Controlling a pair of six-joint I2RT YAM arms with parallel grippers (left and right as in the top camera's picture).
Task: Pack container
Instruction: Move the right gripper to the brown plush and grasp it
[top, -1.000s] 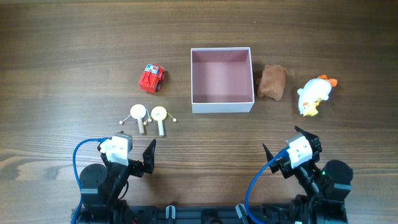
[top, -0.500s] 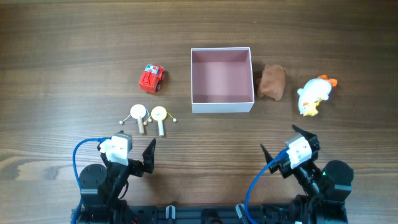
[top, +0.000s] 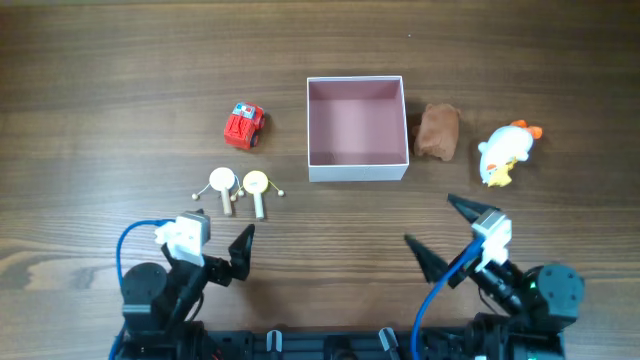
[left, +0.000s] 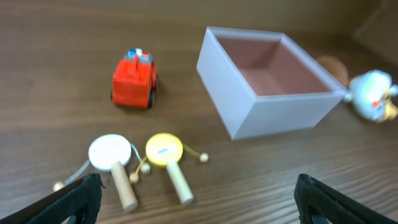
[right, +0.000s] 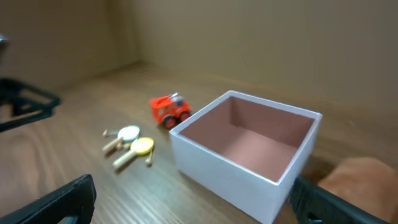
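Note:
The container (top: 358, 172), a white-walled square box with an empty pale pink inside, stands at the table's middle back; it also shows in the left wrist view (left: 280, 115) and the right wrist view (right: 230, 168). A red toy car (top: 244, 125) sits to its left. Two small stick drums, one white (top: 222, 185) and one yellow (top: 257, 187), lie in front of the car. A brown lump (top: 438, 131) and a white chick toy (top: 507, 152) lie to the right of the box. My left gripper (top: 208, 252) and right gripper (top: 445, 235) are open, empty and near the front edge.
The left wrist view shows the car (left: 134, 78), the drums (left: 112, 152) and the chick (left: 373, 93) beyond my open fingers (left: 199, 205). The right wrist view shows the car (right: 171, 109), the drums (right: 142, 147) and the brown lump (right: 364, 177).
My right gripper has turned towards the box and its fingers have stayed wide apart. The left arm has barely moved. No object has moved.

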